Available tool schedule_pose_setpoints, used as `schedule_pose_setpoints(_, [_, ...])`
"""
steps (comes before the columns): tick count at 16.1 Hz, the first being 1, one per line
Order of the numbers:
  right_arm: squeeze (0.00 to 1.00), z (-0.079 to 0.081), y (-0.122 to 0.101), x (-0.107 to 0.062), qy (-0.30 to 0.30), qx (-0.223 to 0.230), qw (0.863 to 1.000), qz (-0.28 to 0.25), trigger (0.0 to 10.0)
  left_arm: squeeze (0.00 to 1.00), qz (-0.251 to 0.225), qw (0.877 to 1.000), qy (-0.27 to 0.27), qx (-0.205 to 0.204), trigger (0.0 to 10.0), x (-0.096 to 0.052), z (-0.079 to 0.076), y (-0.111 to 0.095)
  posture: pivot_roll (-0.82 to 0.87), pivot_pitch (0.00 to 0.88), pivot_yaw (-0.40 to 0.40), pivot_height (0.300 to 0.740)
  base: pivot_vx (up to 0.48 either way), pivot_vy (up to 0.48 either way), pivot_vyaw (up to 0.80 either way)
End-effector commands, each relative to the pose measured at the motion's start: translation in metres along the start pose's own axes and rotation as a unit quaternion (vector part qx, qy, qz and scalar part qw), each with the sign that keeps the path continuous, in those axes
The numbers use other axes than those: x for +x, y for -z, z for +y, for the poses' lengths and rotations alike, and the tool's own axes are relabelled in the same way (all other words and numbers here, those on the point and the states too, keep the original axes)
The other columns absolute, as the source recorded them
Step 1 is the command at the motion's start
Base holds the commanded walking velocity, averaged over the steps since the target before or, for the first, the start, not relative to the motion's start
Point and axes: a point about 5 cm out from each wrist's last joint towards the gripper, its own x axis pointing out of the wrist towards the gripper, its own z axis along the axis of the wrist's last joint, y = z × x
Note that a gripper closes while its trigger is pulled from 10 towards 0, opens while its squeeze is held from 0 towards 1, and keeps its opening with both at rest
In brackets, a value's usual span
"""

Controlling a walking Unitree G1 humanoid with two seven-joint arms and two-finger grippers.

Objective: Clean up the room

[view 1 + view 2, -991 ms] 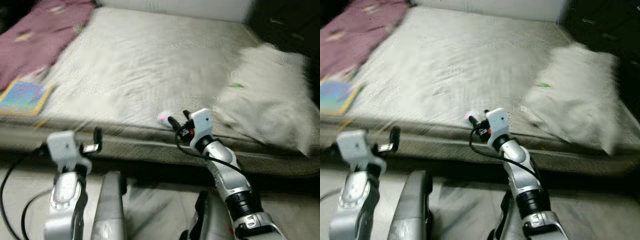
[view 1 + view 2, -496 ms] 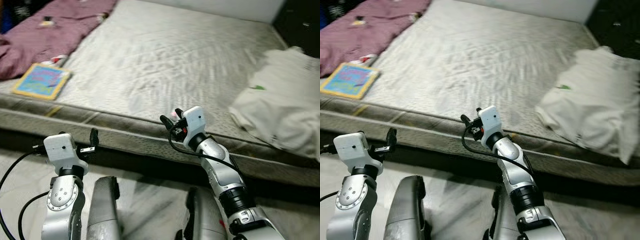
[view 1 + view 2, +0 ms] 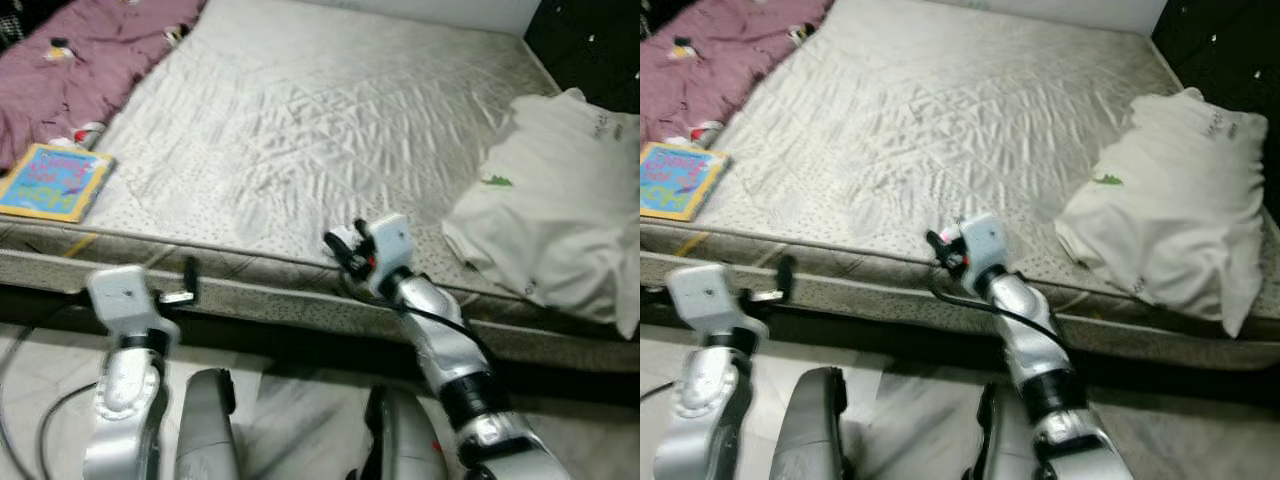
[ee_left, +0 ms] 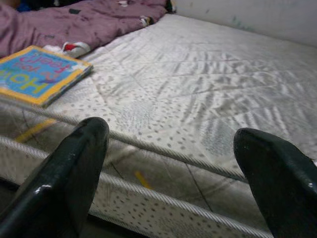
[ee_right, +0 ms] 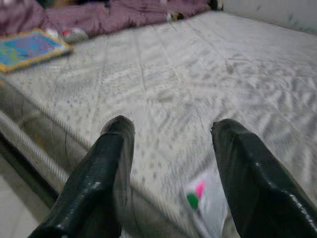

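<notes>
A bare grey mattress (image 3: 330, 110) lies before me. A colourful book (image 3: 52, 181) rests near its front left edge, beside a purple blanket (image 3: 70, 60) at the far left. A white pillow (image 3: 560, 200) sits on the right side. A small white object with pink and green marks (image 5: 200, 201) lies at the front edge, between the fingers of my right gripper (image 3: 343, 248), which stands open over that edge. My left gripper (image 3: 190, 280) is open, held low in front of the mattress side, with the book (image 4: 39, 74) ahead of it.
The mattress side and a dark gap under it (image 3: 300, 340) run across in front of me. Pale tiled floor (image 3: 40, 350) lies below. A white wall (image 3: 400, 10) stands behind the bed, with dark furniture (image 3: 600, 40) at the far right.
The camera has shifted, so the whole bed sits differently in view. My right gripper has edged closer to the small white object at the mattress edge. The left gripper stays low.
</notes>
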Motion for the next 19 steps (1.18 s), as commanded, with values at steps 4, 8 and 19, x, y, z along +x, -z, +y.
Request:
schedule_pose_setpoints(4, [0.0, -0.017, 0.008, -0.01, 0.024, -0.008, 1.0, 0.014, 10.0, 0.0, 0.003, 1.0, 0.019, -0.003, 10.0, 0.002, -0.013, 0.001, 0.13, 0.029, -0.09, 0.527, 0.148, 0.0, 0.0])
schedule_pose_setpoints(8, [0.0, -0.026, 0.014, -0.016, 0.031, -0.015, 0.999, 0.029, 10.0, 0.0, 0.009, 1.0, 0.013, -0.006, 10.0, 0.001, -0.012, 0.003, 0.14, 0.027, -0.09, 0.527, 0.0, 0.0, 0.0])
schedule_pose_setpoints(19, [0.0, -0.01, 0.022, 0.019, -0.045, -0.051, 0.989, 0.128, 10.0, 0.0, 0.038, 0.999, -0.025, 0.021, 10.0, -0.043, 0.005, -0.004, 0.27, 0.173, -0.093, 0.527, 0.0, 0.0, 0.0])
